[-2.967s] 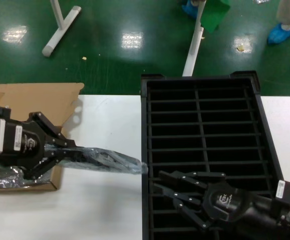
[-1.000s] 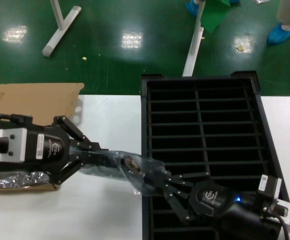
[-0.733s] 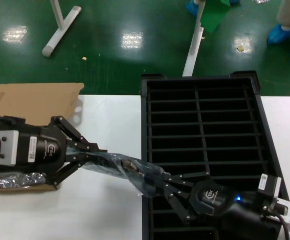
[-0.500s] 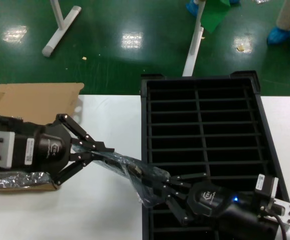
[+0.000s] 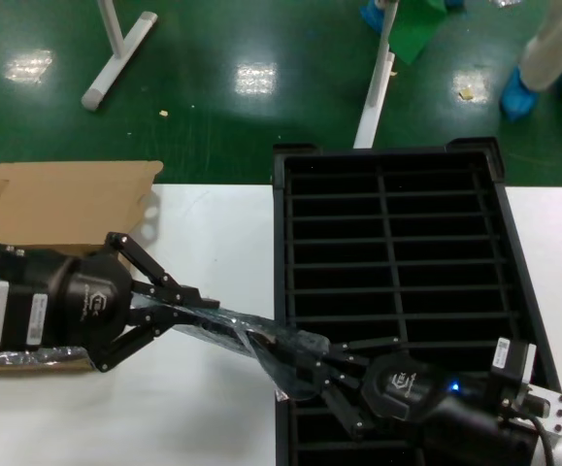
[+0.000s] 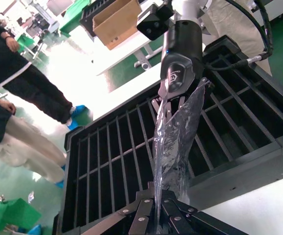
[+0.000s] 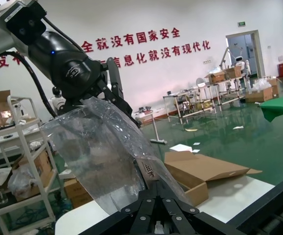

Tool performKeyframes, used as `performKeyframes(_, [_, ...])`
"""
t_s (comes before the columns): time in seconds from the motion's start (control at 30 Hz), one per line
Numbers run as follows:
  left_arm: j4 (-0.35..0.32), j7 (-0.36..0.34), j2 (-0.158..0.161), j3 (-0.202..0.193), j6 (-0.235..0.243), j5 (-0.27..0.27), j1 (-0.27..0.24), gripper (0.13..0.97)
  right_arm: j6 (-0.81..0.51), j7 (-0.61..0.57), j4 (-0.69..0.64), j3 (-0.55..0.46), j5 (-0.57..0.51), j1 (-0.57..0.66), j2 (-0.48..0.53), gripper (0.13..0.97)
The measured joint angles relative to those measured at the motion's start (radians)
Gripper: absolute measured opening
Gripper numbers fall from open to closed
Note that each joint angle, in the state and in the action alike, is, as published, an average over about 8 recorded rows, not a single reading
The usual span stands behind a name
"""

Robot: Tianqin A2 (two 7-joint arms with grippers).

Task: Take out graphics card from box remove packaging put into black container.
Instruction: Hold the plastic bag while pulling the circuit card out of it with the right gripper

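Packaging [image 5: 261,340] stretches between left hand [image 5: 188,303] and right hand [image 5: 314,374], both clamped on it, beside the black container [image 5: 499,209].

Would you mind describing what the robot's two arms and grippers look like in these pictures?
The left gripper has thin black linkage fingers on a round black body bearing a white logo, behind it a silver-grey arm segment. The right gripper matches: black linkage fingers, round black logo-marked body with a small blue light, a pale grey block and black cables at its wrist.

packaging [image 7: 102,156] between both end effectors
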Motion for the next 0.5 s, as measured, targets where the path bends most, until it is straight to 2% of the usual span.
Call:
performKeyframes(0.3, [0.025, 0.057, 0.031, 0.005, -0.011, -0.009, -0.004, 0.142, 0.007, 0.033, 0.008, -0.008, -0.001, 0.002, 0.003, 0.147])
performKeyframes(0.5, [0.026, 0.062, 0.033, 0.010, -0.014, -0.009, 0.000, 0.142, 0.019, 0.065, 0.027, -0.008, 0.000, 0.005, 0.009, 0.147])
